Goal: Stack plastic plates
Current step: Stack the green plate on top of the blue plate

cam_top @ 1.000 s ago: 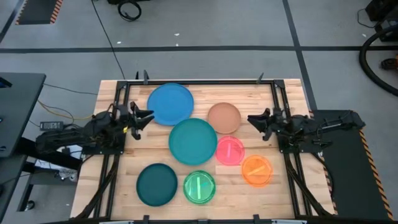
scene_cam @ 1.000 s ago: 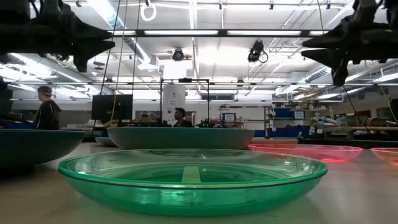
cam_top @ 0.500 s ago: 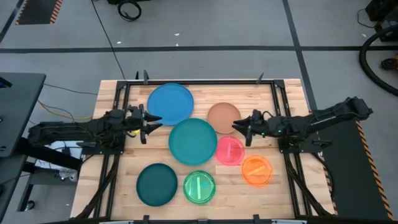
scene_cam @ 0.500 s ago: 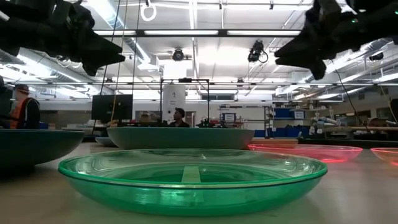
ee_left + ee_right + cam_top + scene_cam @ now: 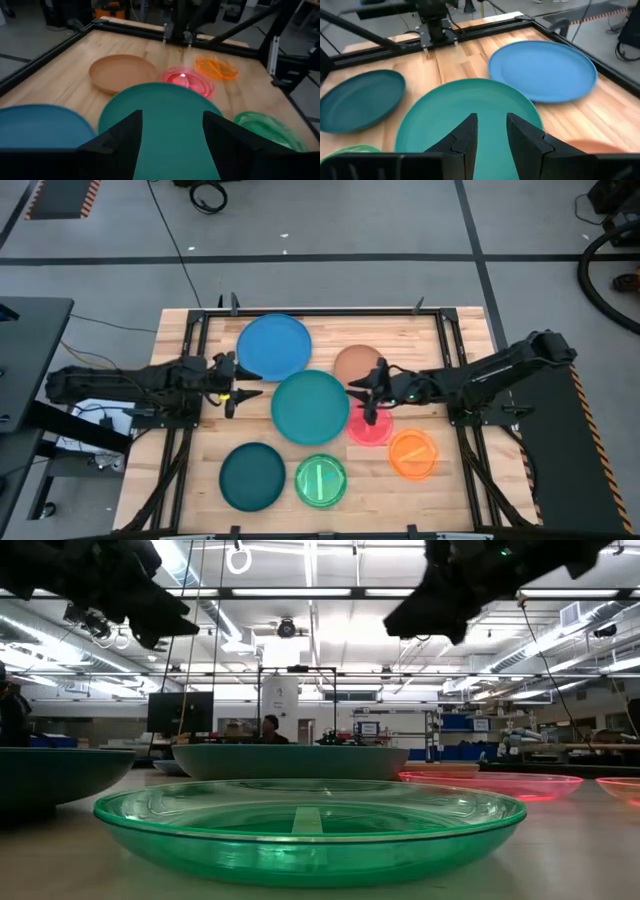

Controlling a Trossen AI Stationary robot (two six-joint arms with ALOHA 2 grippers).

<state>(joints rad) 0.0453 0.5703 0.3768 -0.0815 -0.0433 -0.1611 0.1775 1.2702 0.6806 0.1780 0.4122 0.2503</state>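
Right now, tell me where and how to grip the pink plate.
Take the pink plate by its raised rim on the edge facing the right arm, where bare table borders it. The opposite edge sits against the teal plate. It lies flat and shallow, so probably pinch the lip. The right end effector hovers open nearby.

Evenly and brightly lit from overhead in the high view, with only faint, soft shadows under the arms on the wooden table [image 5: 460, 340]. Strongly backlit in the low view: long ceiling light strips [image 5: 310, 592] glaring white, both arms reduced to black silhouettes against them. Sharp focus on the green plate [image 5: 310, 825] up close, with bright highlights along its translucent rim. Glowing hot spot on the pink plate [image 5: 186, 80] in the left wrist view. Soft blur on the near dark fingers [image 5: 465, 137] and toward the frame edges in both wrist views.
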